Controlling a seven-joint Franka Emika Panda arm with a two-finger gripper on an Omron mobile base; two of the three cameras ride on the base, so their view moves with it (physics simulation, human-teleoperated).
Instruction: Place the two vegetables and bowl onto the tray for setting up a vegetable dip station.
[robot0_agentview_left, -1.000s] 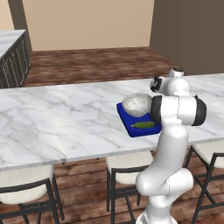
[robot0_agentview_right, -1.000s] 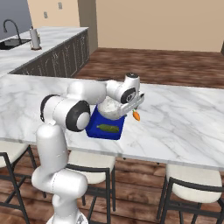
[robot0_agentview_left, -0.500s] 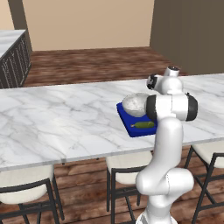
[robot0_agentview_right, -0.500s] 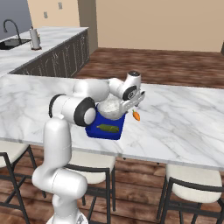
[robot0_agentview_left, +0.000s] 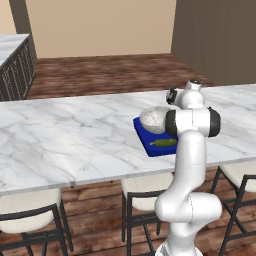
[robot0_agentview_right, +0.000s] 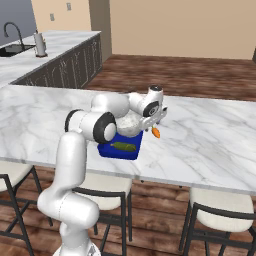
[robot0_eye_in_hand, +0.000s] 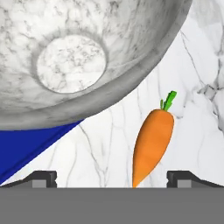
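On marble counter (robot0_agentview_right: 210, 145): blue tray (robot0_agentview_right: 111, 151) holding speckled bowl (robot0_agentview_right: 129, 123) and green vegetable (robot0_agentview_right: 125, 146). Carrot (robot0_eye_in_hand: 152, 145) lies on bare counter just beside tray, beneath gripper (robot0_eye_in_hand: 111, 177), jaws spread wide, empty.

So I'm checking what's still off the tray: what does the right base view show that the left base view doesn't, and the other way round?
The right base view alone shows the carrot lying on the counter beside the tray, off it. The left base view alone shows nothing further of the task, as the arm covers that spot. Both show the bowl and the green vegetable on the tray.
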